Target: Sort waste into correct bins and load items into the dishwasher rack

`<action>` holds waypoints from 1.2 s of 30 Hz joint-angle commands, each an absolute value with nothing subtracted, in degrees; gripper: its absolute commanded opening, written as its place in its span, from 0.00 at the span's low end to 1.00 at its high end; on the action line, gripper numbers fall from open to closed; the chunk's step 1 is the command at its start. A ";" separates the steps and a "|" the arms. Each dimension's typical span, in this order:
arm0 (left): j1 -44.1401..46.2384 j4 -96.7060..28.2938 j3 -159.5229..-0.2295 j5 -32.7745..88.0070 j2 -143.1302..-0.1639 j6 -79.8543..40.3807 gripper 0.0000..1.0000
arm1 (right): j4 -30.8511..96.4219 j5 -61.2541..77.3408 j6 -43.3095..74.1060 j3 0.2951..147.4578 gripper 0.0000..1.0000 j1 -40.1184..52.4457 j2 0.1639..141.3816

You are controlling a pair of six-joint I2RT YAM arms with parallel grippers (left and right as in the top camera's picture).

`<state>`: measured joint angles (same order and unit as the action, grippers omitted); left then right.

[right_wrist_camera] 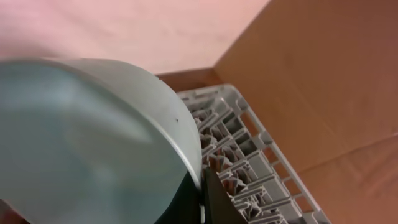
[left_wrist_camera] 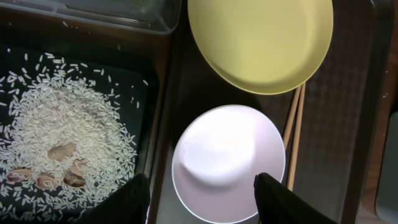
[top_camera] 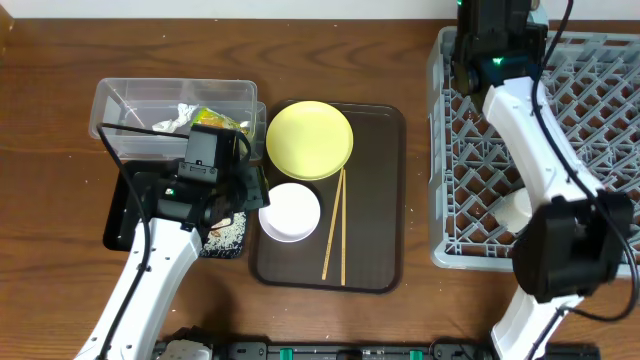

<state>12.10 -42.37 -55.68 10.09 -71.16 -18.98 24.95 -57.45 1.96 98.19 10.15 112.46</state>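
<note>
Two hands are at work over the worktop (top_camera: 60,200). The left hand (left_wrist_camera: 202,200) hangs partly open just above the pinkish-white bowl (left_wrist_camera: 227,162), one dark finger on each side of its near rim, holding nothing. That bowl sits on the brown serving tray (top_camera: 375,200) in the middle of the worktop. The yellow plate (top_camera: 310,140) lies just beyond it toward the far edge, and the chopsticks (top_camera: 335,225) lie side by side along its right, their far ends tucked under the plate's rim. Close on the bowl's left is the black tray (left_wrist_camera: 146,93), holding a spread of rice scraps (left_wrist_camera: 62,130) with a few brownish bits among them; in the overhead view the left arm covers most of this tray. Toward the far left corner stands the clear tub (top_camera: 120,100) with the white tissue (top_camera: 175,118) and the snack wrapper (top_camera: 215,118) inside it. The dishwasher rack (top_camera: 600,100) fills the right side of the worktop. Over its far left part, the right hand (right_wrist_camera: 202,200) is clamped on the rim of the light blue bowl (right_wrist_camera: 81,143), which blocks the left part of the wrist view, with a good stretch of the rack's pegs showing beside it. A white shape (top_camera: 515,210) sits in the rack near its front edge, half hidden by the right arm; I cannot tell what it is.
</note>
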 commanded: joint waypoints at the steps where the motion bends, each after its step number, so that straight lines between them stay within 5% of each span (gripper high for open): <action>1: 11.90 -42.61 -55.57 9.37 -71.48 -18.02 0.57 | 24.05 -57.65 2.72 98.19 0.01 9.15 115.44; 22: 11.90 -42.63 -55.57 9.39 -71.48 -18.02 0.57 | 23.88 -54.63 2.74 98.17 0.01 11.57 122.87; 36: 11.90 -42.87 -55.57 9.41 -71.48 -18.02 0.57 | 40.05 -49.06 13.06 98.19 0.01 15.53 121.56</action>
